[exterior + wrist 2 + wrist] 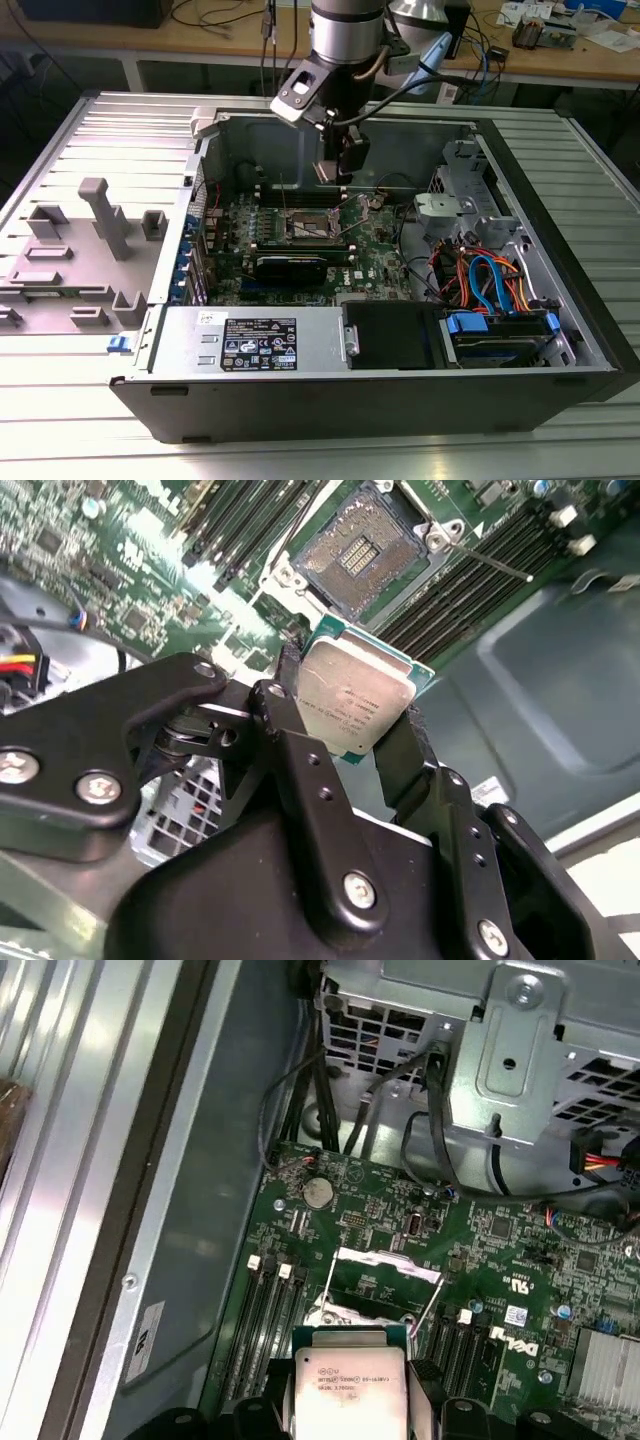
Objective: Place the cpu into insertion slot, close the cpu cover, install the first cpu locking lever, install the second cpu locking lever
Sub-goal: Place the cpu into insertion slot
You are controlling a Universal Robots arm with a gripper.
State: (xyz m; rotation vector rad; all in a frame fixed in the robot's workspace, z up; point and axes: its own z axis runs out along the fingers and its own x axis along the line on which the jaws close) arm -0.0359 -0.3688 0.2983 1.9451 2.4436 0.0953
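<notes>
Gripper (345, 730) fingers pinch the cpu (355, 695) by two opposite edges, chip clear of the motherboard (130, 580). Beyond it the insertion slot (352, 552) lies bare, cpu cover (385, 1263) standing open. Exterior view: gripper at 1 o'clock from the slot, inside the computer case (400, 395).

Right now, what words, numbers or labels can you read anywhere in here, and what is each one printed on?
No text can be quoted reliably.
cpu: lines of fine print on its top, too small to read.
black label on the silver box: too small.
case sticker: too small.
board: white markings, too small.
</notes>
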